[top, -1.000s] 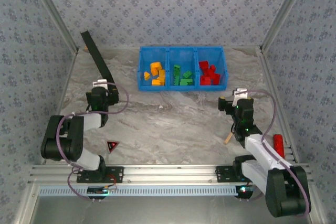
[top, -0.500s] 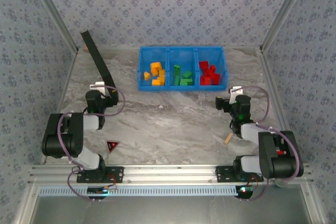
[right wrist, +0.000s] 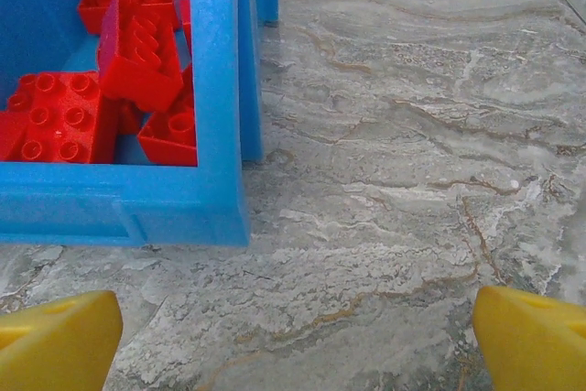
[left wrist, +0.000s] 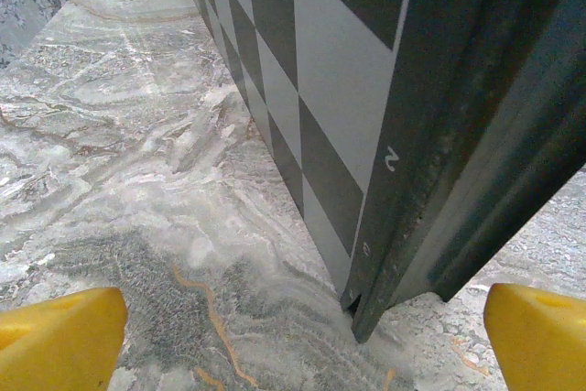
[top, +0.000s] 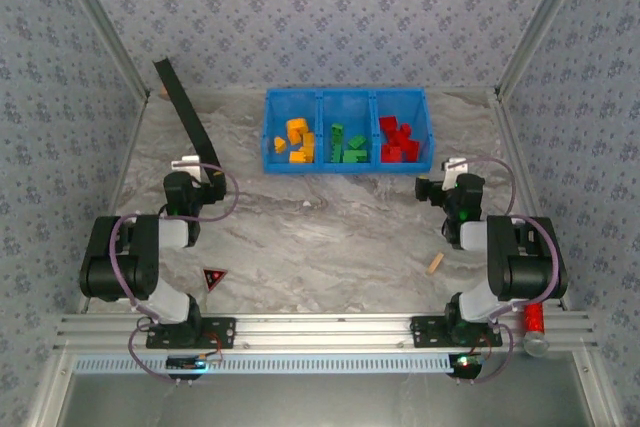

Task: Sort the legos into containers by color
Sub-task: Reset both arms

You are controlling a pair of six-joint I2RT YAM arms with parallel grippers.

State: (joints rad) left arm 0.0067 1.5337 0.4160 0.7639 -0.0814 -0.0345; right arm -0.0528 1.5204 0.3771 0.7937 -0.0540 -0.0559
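Blue plastic tray [top: 345, 166] with three compartments sits far centre on the grey marble table [top: 330, 237], holding sorted yellow-orange bricks [top: 298, 141] left, green bricks [top: 348, 146] middle, red bricks [top: 400, 141] right. Left gripper [left wrist: 293, 331] and right gripper [right wrist: 293, 331], both near, gape wide, empty.

Table top [right wrist: 394, 162]: grey marble-look surface, veined, smooth, low sheen.
Blue tray [right wrist: 218, 98]: moulded plastic, smooth, semi-gloss.
Red legos [right wrist: 137, 52]: hard plastic, glossy, studded tops.
Right gripper [right wrist: 293, 354], fingertips [right wrist: 55, 341]: yellow plastic, matt.
Checkered board [left wrist: 339, 89]: matt printed face; dark edge rough and chipped at the lower corner.
Front rail [top: 320, 329]: bare ribbed metal.
Tan piece [top: 434, 264]: looks like plain wood.
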